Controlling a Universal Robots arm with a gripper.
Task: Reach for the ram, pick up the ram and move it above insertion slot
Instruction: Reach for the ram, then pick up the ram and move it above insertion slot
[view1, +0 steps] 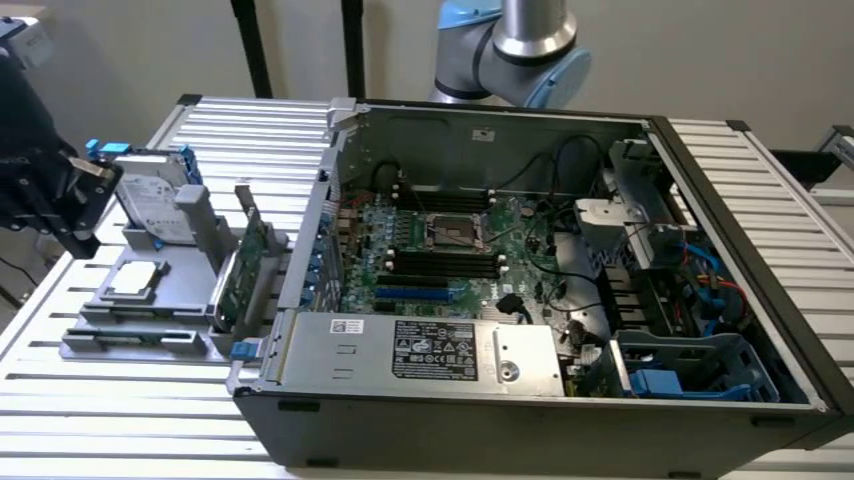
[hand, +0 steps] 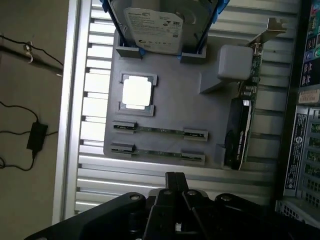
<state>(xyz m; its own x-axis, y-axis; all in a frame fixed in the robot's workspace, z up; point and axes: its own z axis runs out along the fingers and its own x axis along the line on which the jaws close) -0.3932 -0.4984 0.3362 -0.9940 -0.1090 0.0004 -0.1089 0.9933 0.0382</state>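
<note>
Plainly, the ram lies edge-up in the gray holder's nearest slot, just ahead of the jaws and apart from them, with a second stick parallel beyond it. The gripper hangs over the slatted table with its jaws drawn together, gripping nothing. Farther from the jaws sit a processor chip, a hard drive and an expansion card.

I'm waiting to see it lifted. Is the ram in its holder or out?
In: both ram sticks lie in slots of the holder; the gripper is not touching them.
</note>
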